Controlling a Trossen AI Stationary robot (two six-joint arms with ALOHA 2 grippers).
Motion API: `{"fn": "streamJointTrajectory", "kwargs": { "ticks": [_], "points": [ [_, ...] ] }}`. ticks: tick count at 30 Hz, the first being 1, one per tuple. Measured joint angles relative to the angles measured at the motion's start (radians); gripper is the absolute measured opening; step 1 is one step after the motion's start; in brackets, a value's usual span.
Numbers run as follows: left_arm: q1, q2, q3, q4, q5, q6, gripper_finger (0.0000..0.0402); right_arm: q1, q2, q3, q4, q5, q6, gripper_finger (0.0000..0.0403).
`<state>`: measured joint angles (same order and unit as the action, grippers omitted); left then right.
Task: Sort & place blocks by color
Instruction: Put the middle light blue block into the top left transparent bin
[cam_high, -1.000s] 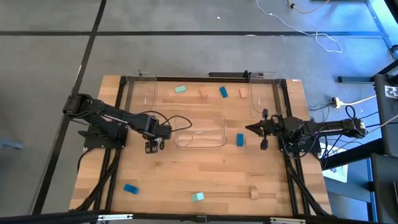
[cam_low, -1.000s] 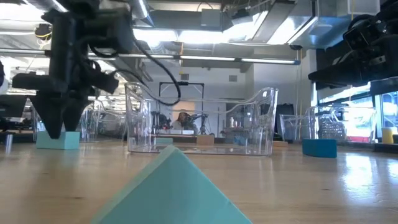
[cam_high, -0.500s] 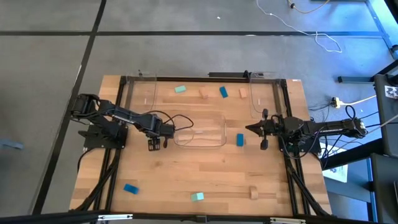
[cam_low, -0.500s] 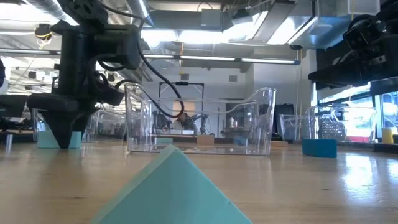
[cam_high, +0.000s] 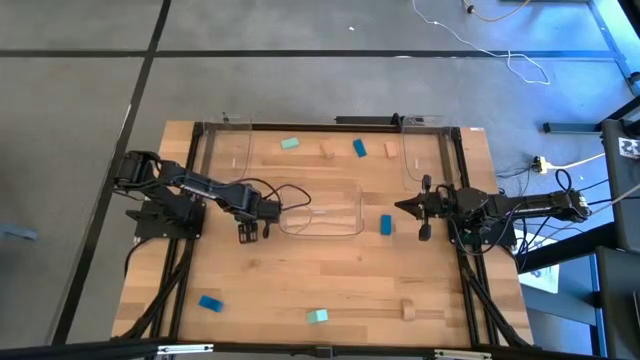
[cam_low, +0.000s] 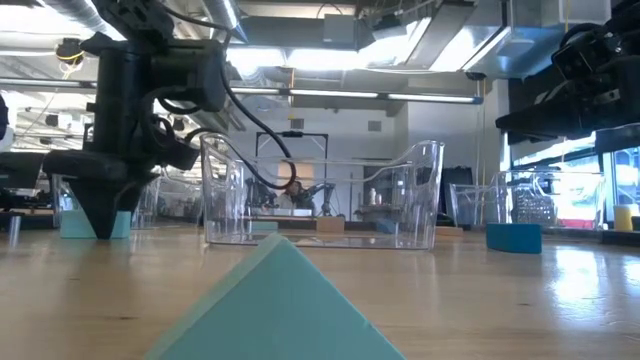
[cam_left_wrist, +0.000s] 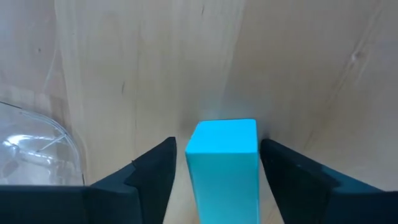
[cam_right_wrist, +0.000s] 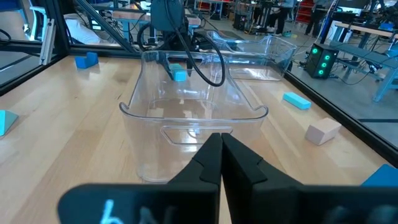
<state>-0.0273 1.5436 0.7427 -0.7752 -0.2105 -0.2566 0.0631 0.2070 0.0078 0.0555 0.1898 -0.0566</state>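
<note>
My left gripper (cam_high: 250, 233) is down at the table just left of the clear tray (cam_high: 320, 210). It is open, with one finger on each side of a mint block (cam_left_wrist: 222, 168) that stands on the wood; a thin gap shows beside each finger. The same block (cam_right_wrist: 178, 74) shows under that gripper in the right wrist view. My right gripper (cam_high: 420, 208) is shut and empty, hovering right of the tray, close to a blue block (cam_high: 386, 225). Mint (cam_high: 290, 143), tan (cam_high: 327, 151), blue (cam_high: 359, 148) and tan (cam_high: 389, 150) blocks lie along the far edge.
Near the front edge lie a blue block (cam_high: 210, 302), a mint block (cam_high: 318, 316) that fills the low view's foreground (cam_low: 280, 300), and a tan block (cam_high: 408, 310). Two more clear trays (cam_high: 228, 150) (cam_high: 425, 160) stand at the far corners. Bare wood lies between the middle tray and the front blocks.
My left gripper moved down and a little toward the tray, coming to stand around the mint block, then kept still. The block stayed where it was on the table.
</note>
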Motion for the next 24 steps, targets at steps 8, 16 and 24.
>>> {"fn": "streamJointTrajectory", "kwargs": {
  "ticks": [8,16,24],
  "points": [
    [0.0,0.0,0.001,-0.002,0.042,-0.007,0.013,0.0,0.0,0.0,0.0,0.0,-0.001,0.001],
    [0.001,-0.032,0.01,-0.026,0.097,-0.007,0.0128,0.0,0.0,0.0,0.0,0.0,0.0,0.001],
    [0.001,-0.113,0.117,-0.124,0.111,-0.006,0.0128,0.0,0.0,0.0,0.0,0.0,-0.002,0.001]
  ]
}}
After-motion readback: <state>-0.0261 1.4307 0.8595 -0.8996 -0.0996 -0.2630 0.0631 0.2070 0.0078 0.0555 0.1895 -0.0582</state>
